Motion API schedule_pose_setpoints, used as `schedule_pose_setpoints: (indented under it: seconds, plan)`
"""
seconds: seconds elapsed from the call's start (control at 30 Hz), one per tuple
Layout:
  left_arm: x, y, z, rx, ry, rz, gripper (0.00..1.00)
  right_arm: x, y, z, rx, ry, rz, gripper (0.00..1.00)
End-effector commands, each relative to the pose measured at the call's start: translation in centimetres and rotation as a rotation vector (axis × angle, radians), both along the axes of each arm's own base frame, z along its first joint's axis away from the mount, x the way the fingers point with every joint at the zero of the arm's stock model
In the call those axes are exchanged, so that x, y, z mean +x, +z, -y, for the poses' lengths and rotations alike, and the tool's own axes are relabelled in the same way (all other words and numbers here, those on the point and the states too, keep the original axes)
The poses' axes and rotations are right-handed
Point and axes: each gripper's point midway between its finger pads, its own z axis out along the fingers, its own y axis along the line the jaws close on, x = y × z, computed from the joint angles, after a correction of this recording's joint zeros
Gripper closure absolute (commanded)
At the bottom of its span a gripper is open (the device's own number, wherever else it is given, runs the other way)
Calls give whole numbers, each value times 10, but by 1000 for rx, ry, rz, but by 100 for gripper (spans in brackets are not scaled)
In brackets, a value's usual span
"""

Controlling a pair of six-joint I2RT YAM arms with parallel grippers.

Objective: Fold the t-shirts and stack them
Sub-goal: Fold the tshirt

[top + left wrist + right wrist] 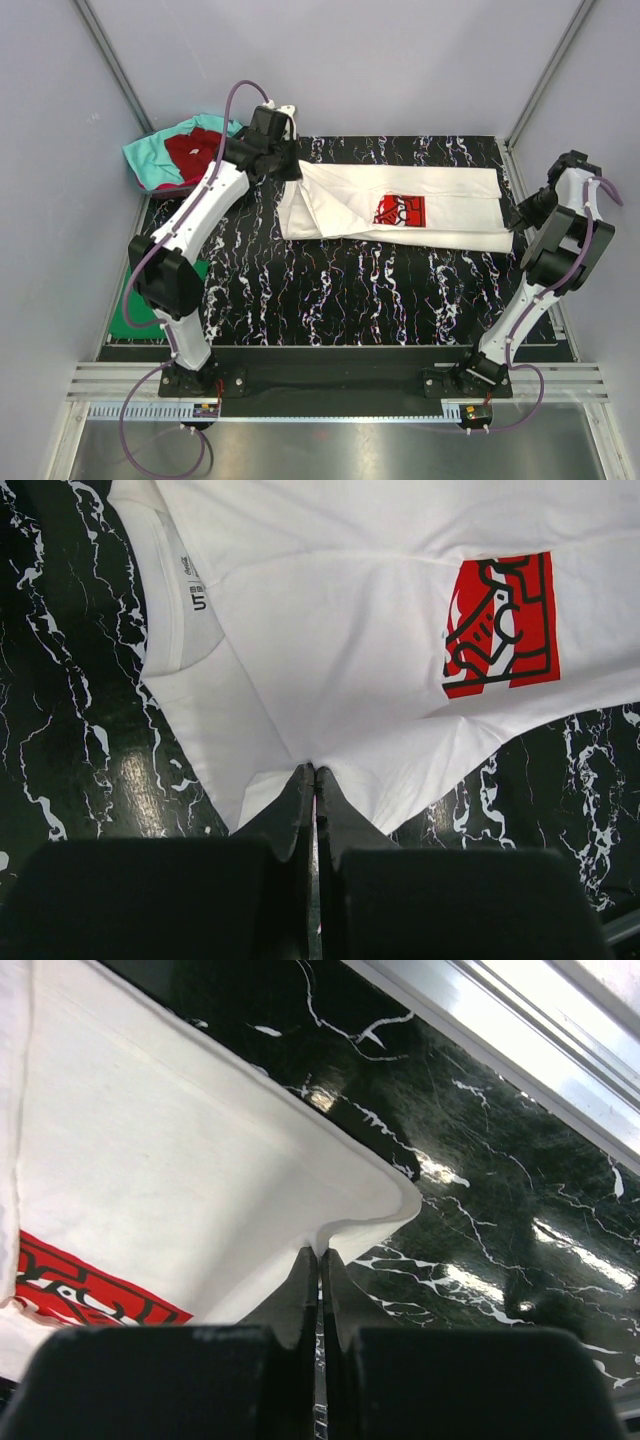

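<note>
As both jaws pinch it, the white t-shirt (340, 203) spans between.

links (212, 203) white | joints (170, 285) black | cables (228, 115) purple | fingers (295, 805) black, tapered

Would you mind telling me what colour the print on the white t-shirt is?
The print is red with black outlines, clearest in the left wrist view.
</note>
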Motion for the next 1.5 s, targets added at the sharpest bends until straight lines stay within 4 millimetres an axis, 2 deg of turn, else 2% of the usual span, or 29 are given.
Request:
schedule_pose_setpoints:
  seconds: [0.0,0.2,0.23,0.27,0.53,0.8,0.97,1.47]
  plan:
    - [16,16,1,-26,15,39,100,18,9,10,-25,-9,40,100]
    - [35,17,0,-27,32,49,100,42,17,11,-22,-10,82,100]
    - [38,12,0,-24,34,40,100,45,17,10,-21,-7,82,100]
    - [41,15,1,-29,36,48,100,46,16,8,-17,-3,77,100]
    - [56,7,-6,-29,69,34,100,71,12,9,-13,3,88,100]
    - [73,4,-8,-51,89,37,100,83,1,15,-12,-3,87,100]
    - [81,4,-10,-61,104,49,100,89,1,19,-12,-7,95,100]
    - [91,-9,-16,-54,128,30,100,108,-12,18,25,-12,138,100]
